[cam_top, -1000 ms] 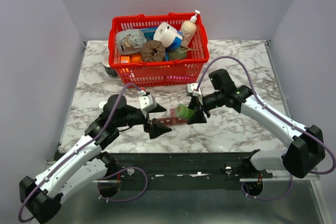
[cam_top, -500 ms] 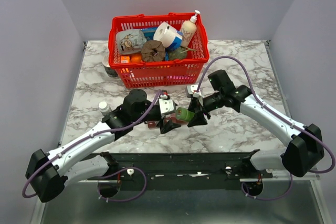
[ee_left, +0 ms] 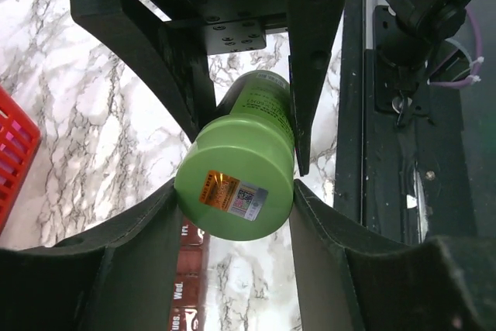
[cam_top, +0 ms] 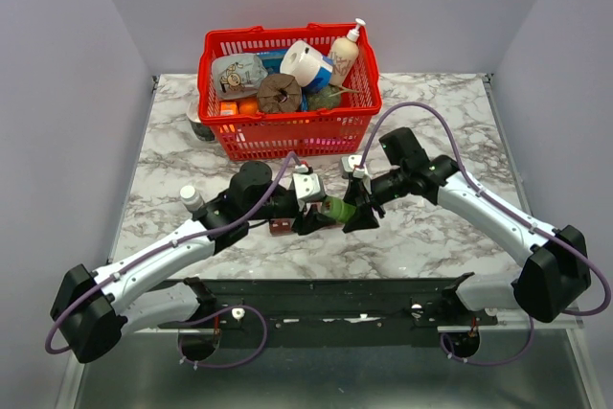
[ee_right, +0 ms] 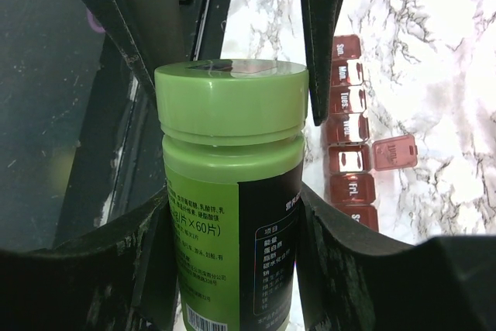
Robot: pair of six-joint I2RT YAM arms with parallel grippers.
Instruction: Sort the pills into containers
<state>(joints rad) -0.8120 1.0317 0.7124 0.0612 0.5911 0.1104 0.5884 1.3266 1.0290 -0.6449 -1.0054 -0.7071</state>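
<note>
2 robot arms reach inward over a marble table (cam_top: 460, 112), the left gripper (cam_top: 308, 220) and right gripper (cam_top: 352, 213) meeting on a small green bottle (cam_top: 335, 208) tipped sideways between them. A dark red pill organizer (cam_top: 282, 227) lies beside the left gripper. Behind them sits a red basket (cam_top: 287, 136) heaped with goods, and a white-capped bottle (cam_top: 191, 198) stands near the left arm.

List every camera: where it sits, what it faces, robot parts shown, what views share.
Top external: above, behind the bases, looking down on table, basket, left arm, right arm.
Left wrist: on left arm, facing the green bottle between left end effector fingers.
Right wrist: on right arm, facing the bottle in the right end effector, pill organizer beyond.
Shared: all show the bottle.
</note>
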